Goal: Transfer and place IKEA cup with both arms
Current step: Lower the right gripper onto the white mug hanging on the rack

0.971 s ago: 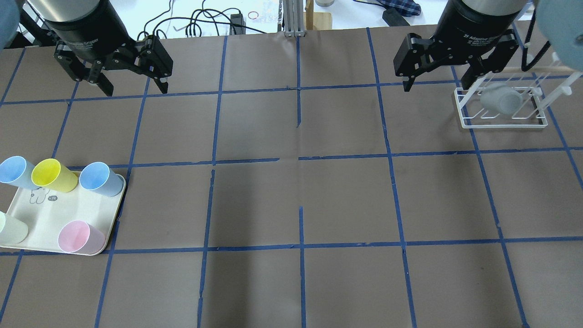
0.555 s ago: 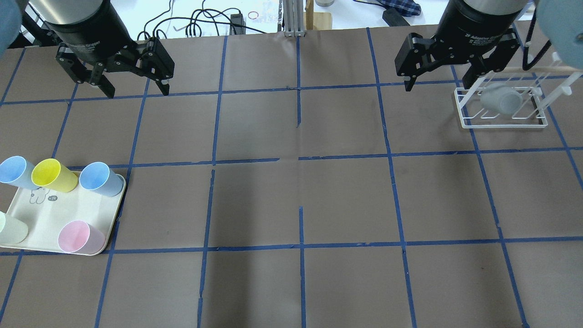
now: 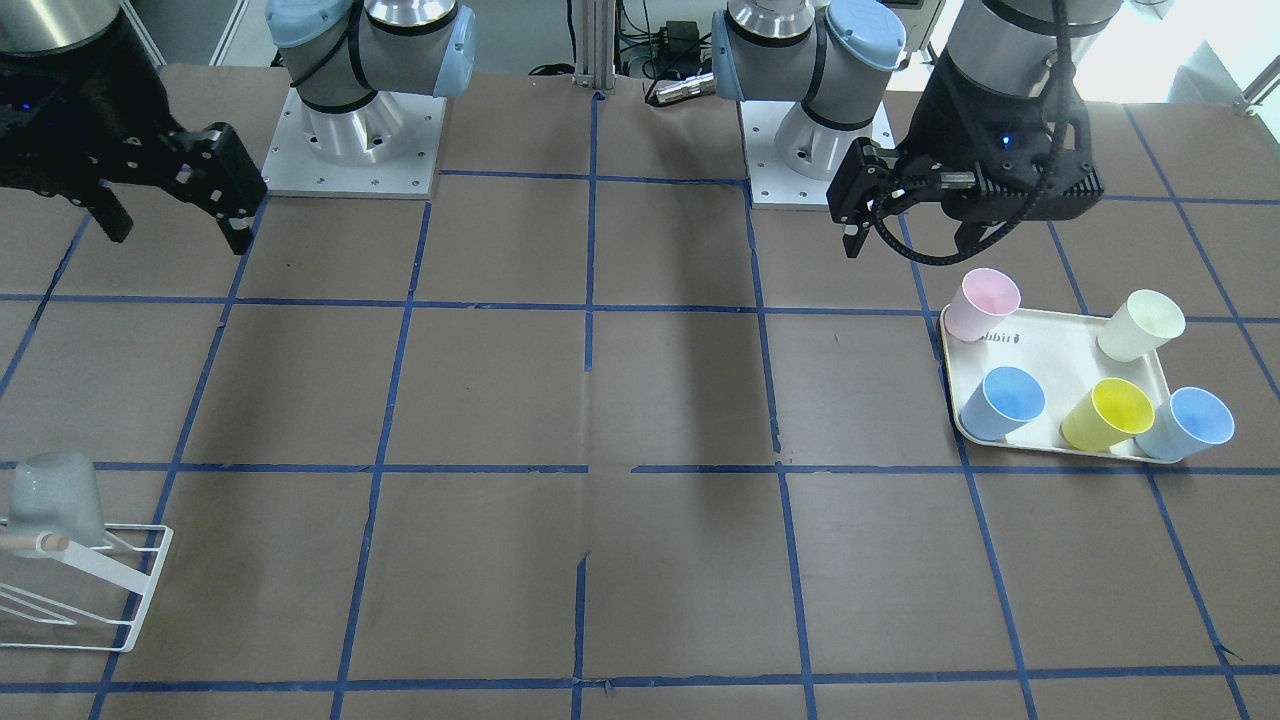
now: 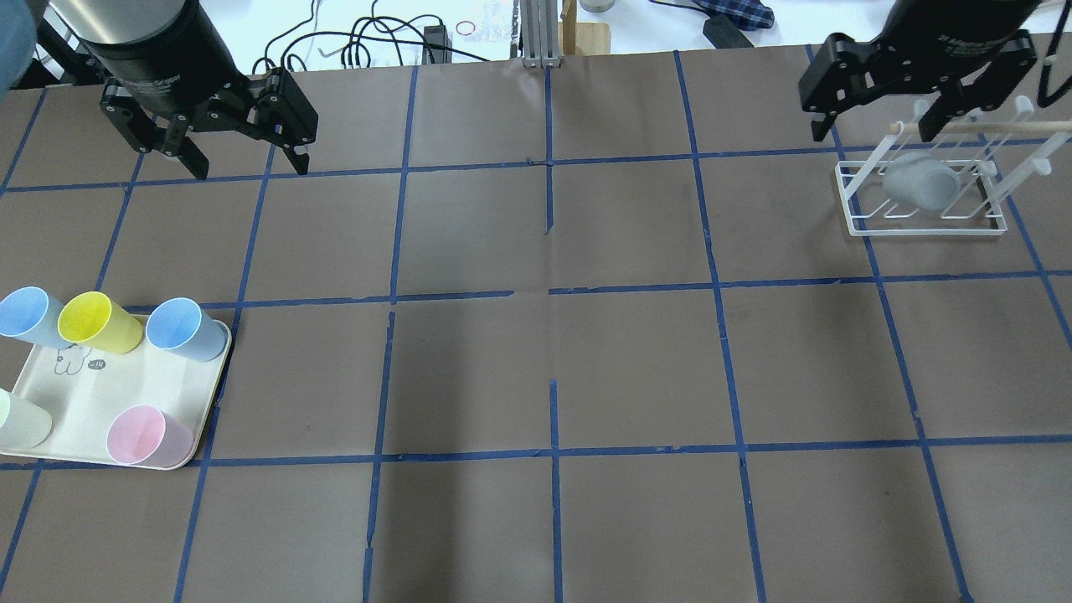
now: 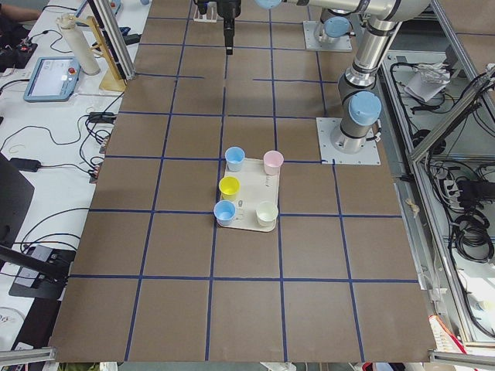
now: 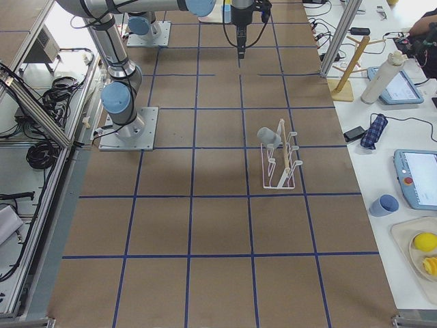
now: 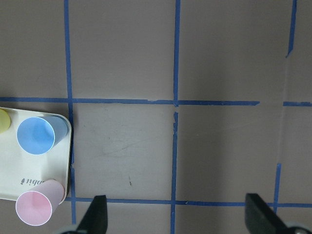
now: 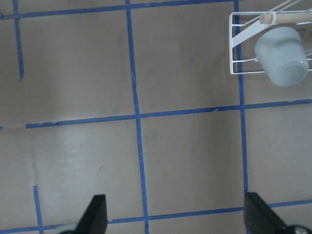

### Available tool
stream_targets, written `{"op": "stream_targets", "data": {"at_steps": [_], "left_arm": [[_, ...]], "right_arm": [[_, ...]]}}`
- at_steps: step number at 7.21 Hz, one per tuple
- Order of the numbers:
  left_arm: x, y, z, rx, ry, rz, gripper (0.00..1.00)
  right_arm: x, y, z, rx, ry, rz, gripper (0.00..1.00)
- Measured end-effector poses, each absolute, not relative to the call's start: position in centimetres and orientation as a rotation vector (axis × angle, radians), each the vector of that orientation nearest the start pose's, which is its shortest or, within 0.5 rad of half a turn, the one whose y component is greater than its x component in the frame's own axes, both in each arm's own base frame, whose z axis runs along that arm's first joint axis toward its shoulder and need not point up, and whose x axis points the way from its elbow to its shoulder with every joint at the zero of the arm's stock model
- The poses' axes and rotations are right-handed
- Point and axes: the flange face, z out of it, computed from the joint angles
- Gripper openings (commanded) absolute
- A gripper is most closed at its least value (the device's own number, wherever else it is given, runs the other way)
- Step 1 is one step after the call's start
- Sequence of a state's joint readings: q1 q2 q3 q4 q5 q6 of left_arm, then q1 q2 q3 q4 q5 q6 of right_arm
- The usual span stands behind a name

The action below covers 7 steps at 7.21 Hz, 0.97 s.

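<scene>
- IKEA cup (image 4: 919,184) is seen hung mouth-down on the white rack (image 4: 863,226), touched by neither gripper
- left gripper (image 4: 249,167) and right gripper (image 4: 873,132) are held wide, empty (right one near the rack)
- transfer is judged either finished or not yet begun

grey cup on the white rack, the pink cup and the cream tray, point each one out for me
grey cup (image 4: 919,184), overhead exterior view, on its side wall.
pink cup (image 4: 134,434), overhead exterior view, inside its open mouth.
tray (image 4: 92,398), overhead exterior view, on the bare middle of its floor.
</scene>
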<state>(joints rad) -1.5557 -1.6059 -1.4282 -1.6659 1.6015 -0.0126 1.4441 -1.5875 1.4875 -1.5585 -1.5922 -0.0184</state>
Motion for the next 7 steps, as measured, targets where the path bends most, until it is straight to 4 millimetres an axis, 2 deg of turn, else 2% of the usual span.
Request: {"op": "stream_targets", "data": {"at_steps": [2, 3, 4, 5, 7], "left_arm": [[-12.2, -50.7, 53.2, -0.047, 3.112, -0.021, 1.0], [-12.3, -50.7, 53.2, -0.05, 3.123, -0.022, 1.0], [-12.5, -50.7, 53.2, -0.052, 3.139, -0.023, 1.0], [-12.5, -50.8, 53.3, -0.054, 3.147, -0.025, 1.0], [-12.5, -50.9, 53.4, -0.055, 3.151, -0.03, 1.0]], "right_arm": [[3.2, -50.7, 53.0, 0.281, 3.162, -0.117, 1.0], [0.5, -51.1, 51.8, 0.333, 3.156, -0.085, 1.0], [-2.1, -51.8, 50.0, 0.312, 3.156, -0.051, 1.0], [-3.8, -52.8, 47.8, 0.235, 3.164, -0.033, 1.0], [-5.5, -54.9, 43.4, 0.147, 3.175, -0.04, 1.0]]}}
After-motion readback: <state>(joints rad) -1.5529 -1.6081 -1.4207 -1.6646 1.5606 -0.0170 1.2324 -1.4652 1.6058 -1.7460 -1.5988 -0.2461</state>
